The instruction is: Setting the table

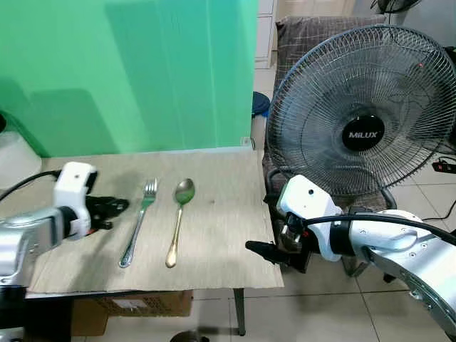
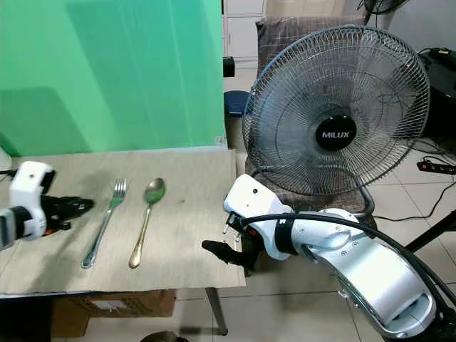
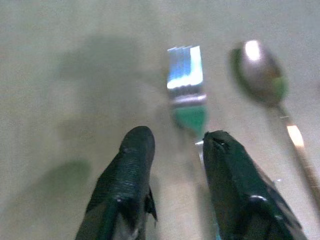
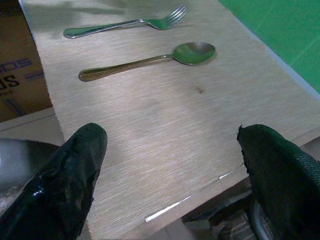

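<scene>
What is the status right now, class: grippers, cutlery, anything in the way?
Left gripper open, empty, beside the fork. Right gripper open, empty, at the table's right edge. Fork and spoon lie side by side, apart. Nothing in the way.

- I see a green backdrop (image 1: 128, 71) behind the table (image 1: 214, 235).
- A large fan (image 1: 363, 114) stands beside it on the tiled floor (image 1: 420, 199).

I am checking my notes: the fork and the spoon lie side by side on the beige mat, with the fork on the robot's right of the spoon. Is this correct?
Not quite. The fork lies on the robot's left of the spoon, as the left eye view shows. The rest holds: they lie side by side on the beige mat.
</scene>
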Robot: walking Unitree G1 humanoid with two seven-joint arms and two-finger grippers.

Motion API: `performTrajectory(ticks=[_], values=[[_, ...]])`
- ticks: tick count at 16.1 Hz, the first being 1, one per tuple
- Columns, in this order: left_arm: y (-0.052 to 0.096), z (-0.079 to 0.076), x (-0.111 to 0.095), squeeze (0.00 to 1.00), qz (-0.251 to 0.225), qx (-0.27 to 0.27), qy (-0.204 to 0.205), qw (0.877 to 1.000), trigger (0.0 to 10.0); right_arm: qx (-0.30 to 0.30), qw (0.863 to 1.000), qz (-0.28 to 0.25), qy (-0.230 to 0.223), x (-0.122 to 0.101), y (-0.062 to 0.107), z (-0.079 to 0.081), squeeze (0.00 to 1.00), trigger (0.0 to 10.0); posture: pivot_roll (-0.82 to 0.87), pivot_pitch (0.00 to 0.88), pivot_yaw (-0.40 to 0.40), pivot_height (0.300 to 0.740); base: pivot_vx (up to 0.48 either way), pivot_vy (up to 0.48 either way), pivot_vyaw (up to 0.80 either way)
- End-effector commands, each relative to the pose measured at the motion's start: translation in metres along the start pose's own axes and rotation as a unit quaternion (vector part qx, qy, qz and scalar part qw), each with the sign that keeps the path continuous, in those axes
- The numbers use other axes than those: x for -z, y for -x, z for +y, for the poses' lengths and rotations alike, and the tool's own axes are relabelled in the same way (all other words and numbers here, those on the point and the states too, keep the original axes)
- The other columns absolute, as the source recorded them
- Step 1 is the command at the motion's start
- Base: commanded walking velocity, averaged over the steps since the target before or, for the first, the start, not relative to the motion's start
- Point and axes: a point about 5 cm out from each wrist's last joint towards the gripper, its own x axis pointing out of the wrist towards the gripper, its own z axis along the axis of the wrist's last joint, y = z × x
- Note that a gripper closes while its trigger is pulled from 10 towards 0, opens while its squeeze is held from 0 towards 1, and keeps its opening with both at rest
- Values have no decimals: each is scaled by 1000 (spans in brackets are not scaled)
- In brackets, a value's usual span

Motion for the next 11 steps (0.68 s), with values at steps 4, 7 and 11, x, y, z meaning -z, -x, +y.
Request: performTrajectory(ticks=[4, 7, 11], values=[[-11, -54, -21, 1000, -26, 107, -4, 994, 10000, 2, 1000, 2, 6, -2, -1, 0, 0, 10000, -23, 0, 69, 740, 0, 0, 0], [-20, -71, -8, 1000, 11, 117, 10, 993, 10000, 4, 1000, 5, 5, -1, -2, 1, 0, 10000, -23, 0, 74, 740, 0, 0, 0], [-21, -84, 10, 122, 73, 126, -5, 989, 10000, 6, 1000, 11, 5, 0, -2, 1, 0, 10000, -24, 0, 73, 740, 0, 0, 0]])
